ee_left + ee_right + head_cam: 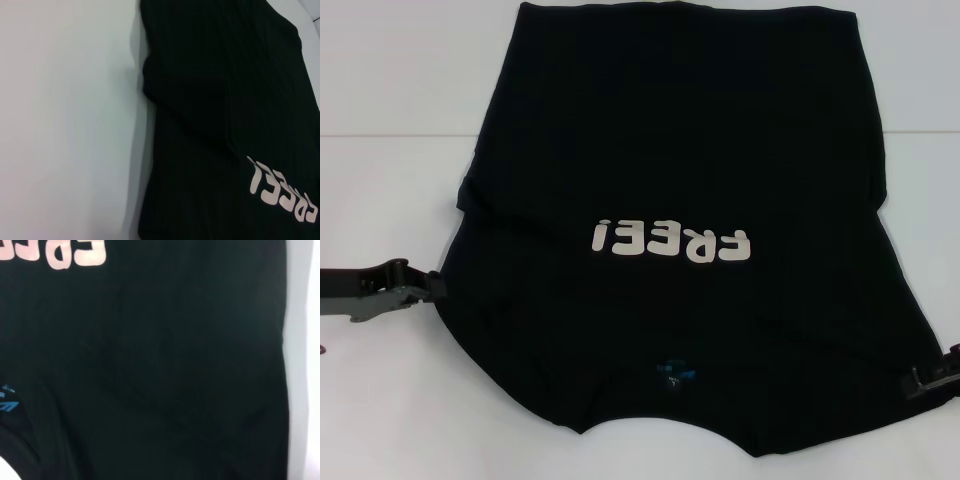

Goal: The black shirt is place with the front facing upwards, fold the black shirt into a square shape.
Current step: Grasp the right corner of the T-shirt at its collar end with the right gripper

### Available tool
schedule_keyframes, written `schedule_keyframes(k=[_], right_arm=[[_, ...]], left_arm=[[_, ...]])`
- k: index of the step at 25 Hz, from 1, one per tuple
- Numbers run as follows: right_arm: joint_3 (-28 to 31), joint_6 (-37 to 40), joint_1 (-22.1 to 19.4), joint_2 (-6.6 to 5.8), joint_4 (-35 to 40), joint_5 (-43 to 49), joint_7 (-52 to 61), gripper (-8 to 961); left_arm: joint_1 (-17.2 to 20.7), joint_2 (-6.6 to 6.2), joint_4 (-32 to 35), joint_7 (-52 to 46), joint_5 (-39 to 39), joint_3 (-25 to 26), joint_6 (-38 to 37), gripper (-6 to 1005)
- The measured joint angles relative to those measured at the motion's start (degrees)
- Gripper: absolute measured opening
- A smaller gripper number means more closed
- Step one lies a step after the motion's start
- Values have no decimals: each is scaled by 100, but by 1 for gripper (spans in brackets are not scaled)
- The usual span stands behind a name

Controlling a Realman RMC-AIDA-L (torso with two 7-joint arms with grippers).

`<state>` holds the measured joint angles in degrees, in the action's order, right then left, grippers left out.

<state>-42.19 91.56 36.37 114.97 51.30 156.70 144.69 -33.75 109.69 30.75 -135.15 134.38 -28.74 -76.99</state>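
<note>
**Both grippers at the shirt's side edges**

Head view: the large black cotton short-sleeved shirt [680, 150] lies flat on the white bench [390, 170], cream "FREE!" lettering [672, 241] up, blue neck label [673, 371] toward the near edge. The left gripper [432, 287] touches its left edge, the right gripper [920, 383] its right edge; finger spread cannot be told.

Left wrist view: black fabric beside bare bench.

Right wrist view: fabric, label, lettering; no fingers visible.
</note>
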Motion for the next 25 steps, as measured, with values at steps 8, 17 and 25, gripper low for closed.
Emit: schedule_keyframes(k=[8, 17, 25], right_arm=[[1, -11, 62, 14, -120, -23, -33, 912], [9, -9, 91, 21, -153, -52, -55, 912], [70, -49, 137, -50, -514, -369, -169, 912]], left_arm=[[-14, 0, 1, -2, 0, 0, 0, 11], [-28, 0, 1, -2, 0, 0, 0, 11], [-53, 0, -4, 2, 0, 0, -7, 12]])
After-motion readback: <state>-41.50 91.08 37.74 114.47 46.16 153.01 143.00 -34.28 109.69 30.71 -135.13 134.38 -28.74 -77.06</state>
